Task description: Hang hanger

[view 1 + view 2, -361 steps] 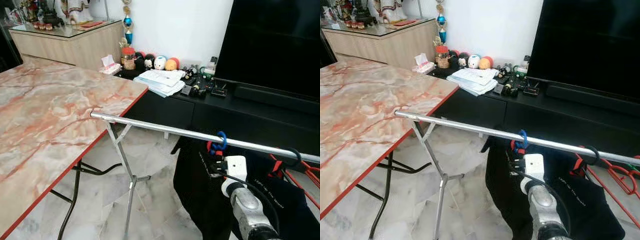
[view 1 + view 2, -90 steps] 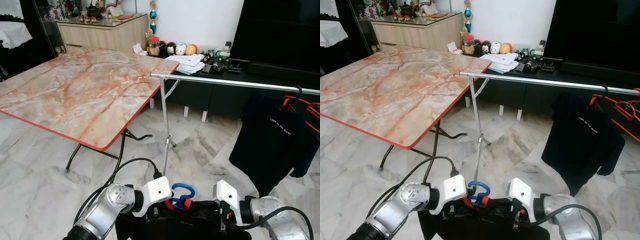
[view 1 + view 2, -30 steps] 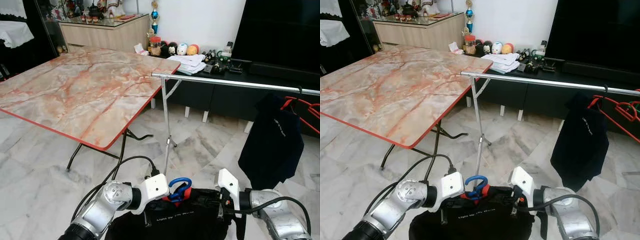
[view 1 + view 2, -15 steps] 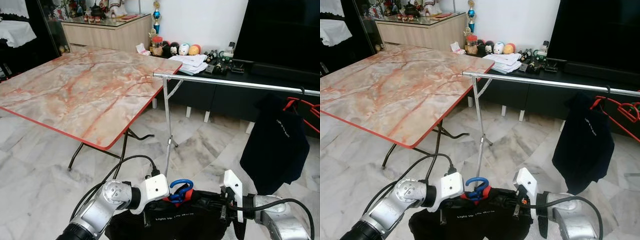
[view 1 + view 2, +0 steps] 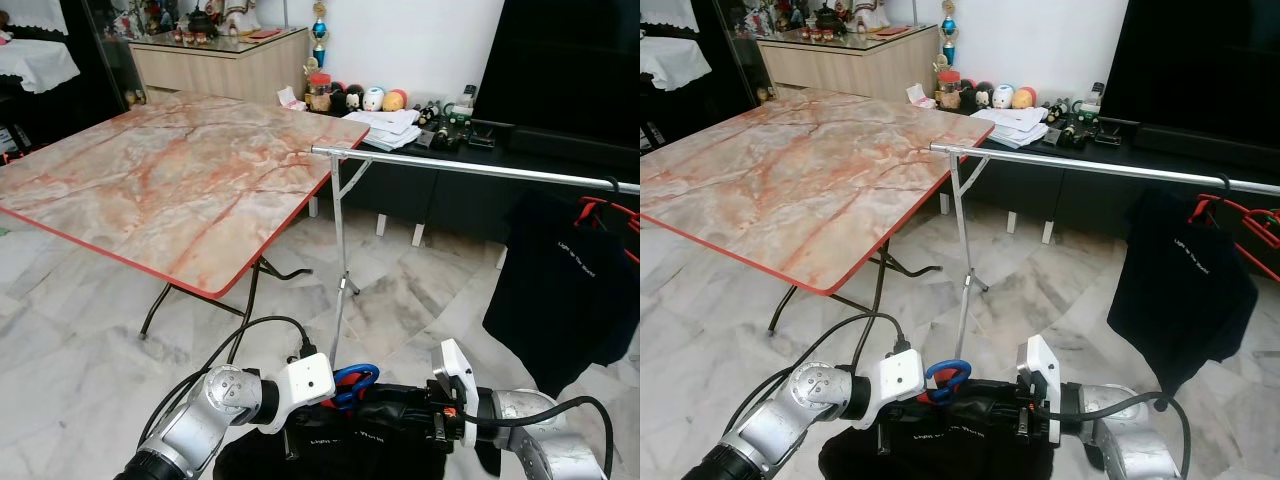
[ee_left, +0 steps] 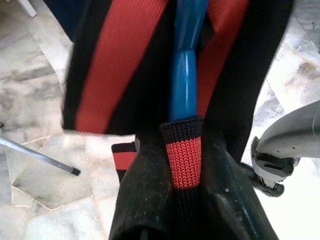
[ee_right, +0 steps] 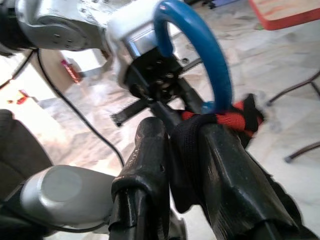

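A black shirt [image 5: 350, 440] on a blue-hooked hanger [image 5: 352, 381] is held low over the floor between my two grippers. My left gripper [image 6: 182, 145] is shut on the shirt's red and black collar, right at the blue hanger neck [image 6: 183, 85]. From the other side, my right gripper [image 7: 177, 131] is shut on black fabric to the right of the hook [image 7: 200, 55]. The silver rail [image 5: 470, 168] runs across the upper right, well above the hook. Another black t-shirt [image 5: 568, 290] hangs on it.
A marble-top folding table [image 5: 170, 170] stands to the left, its corner close to the rail's end post [image 5: 340, 260]. Red hangers [image 5: 612, 210] hang at the rail's far right. A black TV console [image 5: 450, 190] with clutter lies behind. Marble floor is open below the rail.
The t-shirt on the rail has turned a little more towards me. The held shirt and hook sit slightly lower. Both grips are unchanged.
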{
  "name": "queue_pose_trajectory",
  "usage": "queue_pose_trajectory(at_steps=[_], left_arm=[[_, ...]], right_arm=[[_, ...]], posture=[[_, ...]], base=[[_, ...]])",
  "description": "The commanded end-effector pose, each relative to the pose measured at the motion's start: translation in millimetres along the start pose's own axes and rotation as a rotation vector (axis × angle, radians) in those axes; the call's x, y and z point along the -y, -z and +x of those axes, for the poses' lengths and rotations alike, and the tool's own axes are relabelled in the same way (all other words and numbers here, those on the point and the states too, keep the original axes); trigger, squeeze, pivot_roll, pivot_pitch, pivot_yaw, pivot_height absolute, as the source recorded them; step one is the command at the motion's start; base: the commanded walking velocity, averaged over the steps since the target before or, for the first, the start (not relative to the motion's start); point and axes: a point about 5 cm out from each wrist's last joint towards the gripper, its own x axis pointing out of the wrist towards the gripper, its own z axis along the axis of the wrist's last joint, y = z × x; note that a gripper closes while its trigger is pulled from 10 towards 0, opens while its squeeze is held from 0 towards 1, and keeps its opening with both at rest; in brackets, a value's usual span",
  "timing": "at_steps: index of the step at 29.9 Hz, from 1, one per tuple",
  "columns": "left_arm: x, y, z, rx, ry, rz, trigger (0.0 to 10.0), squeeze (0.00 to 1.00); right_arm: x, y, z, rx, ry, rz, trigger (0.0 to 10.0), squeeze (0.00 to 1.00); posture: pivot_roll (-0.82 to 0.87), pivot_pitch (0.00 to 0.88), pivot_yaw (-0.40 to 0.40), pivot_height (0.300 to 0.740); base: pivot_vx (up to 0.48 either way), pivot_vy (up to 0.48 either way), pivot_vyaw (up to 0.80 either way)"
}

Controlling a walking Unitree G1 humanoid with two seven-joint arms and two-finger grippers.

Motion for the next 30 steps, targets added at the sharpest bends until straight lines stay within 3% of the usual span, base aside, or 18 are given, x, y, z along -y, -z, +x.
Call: queue_pose_trajectory(at_steps=[1, 3, 4, 5, 6, 8, 14, 21, 26, 30], left_arm=[[0.9, -2, 0.9, -0.004, 0.005, 0.015, 0.0, 0.00], [0.9, -2, 0.8, -0.004, 0.002, 0.016, 0.0, 0.00], [0.8, -2, 0.7, -0.003, 0.000, 0.015, 0.0, 0.00], [0.8, -2, 0.5, -0.004, -0.002, 0.015, 0.0, 0.00], [0.7, -2, 0.4, -0.004, -0.002, 0.015, 0.0, 0.00], [0.6, -2, -0.2, -0.008, -0.004, 0.016, 0.0, 0.00], [0.1, 0, -0.2, -0.018, -0.006, 0.024, 0.0, 0.00], [-1.2, -1, -0.2, -0.013, -0.024, 0.028, 0.0, 0.00], [-9.7, 0, -7.0, 0.005, -0.115, 0.015, 0.0, 0.00], [-18.9, 3, -17.6, 0.013, -0.203, -0.009, 0.0, 0.00]], right_arm=[[-5.2, -13, 11.3, 0.025, -0.091, -0.058, 10.0, 0.00], [-4.5, -11, 11.7, 0.008, -0.085, -0.061, 10.0, 0.00], [-3.8, -10, 11.7, 0.003, -0.076, -0.064, 5.2, 0.00], [-3.3, -10, 11.6, 0.000, -0.070, -0.064, 4.5, 0.00], [-2.9, -9, 11.5, -0.001, -0.066, -0.065, 0.6, 0.00], [-0.8, -4, 9.4, -0.034, -0.034, -0.067, 0.0, 0.00], [10.9, 8, -0.6, -0.145, 0.107, -0.098, 0.0, 0.00], [20.9, 6, -8.2, -0.138, 0.233, -0.122, 0.0, 0.00], [35.2, -7, -25.8, -0.093, 0.468, -0.187, 0.0, 0.00], [42.4, -8, -42.7, -0.129, 0.642, -0.231, 0.0, 0.00]], posture=[[0.13, 0.000, 0.032, 0.740], [0.13, 0.000, 0.032, 0.740], [0.13, 0.000, 0.033, 0.740], [0.13, 0.000, 0.033, 0.740], [0.13, 0.000, 0.033, 0.740], [0.13, 0.000, 0.036, 0.740], [0.13, 0.000, 0.035, 0.740], [0.13, 0.000, 0.034, 0.740], [0.12, 0.000, 0.035, 0.740], [0.12, 0.000, 0.034, 0.740]], base=[[0.000, 0.000, 0.00], [0.000, 0.000, 0.00], [0.000, 0.000, 0.00], [0.000, 0.000, 0.00], [0.000, 0.000, 0.00], [0.000, 0.000, 0.00], [0.000, 0.000, 0.00], [0.000, 0.000, 0.00], [0.000, 0.000, 0.00], [0.000, 0.000, 0.00]])
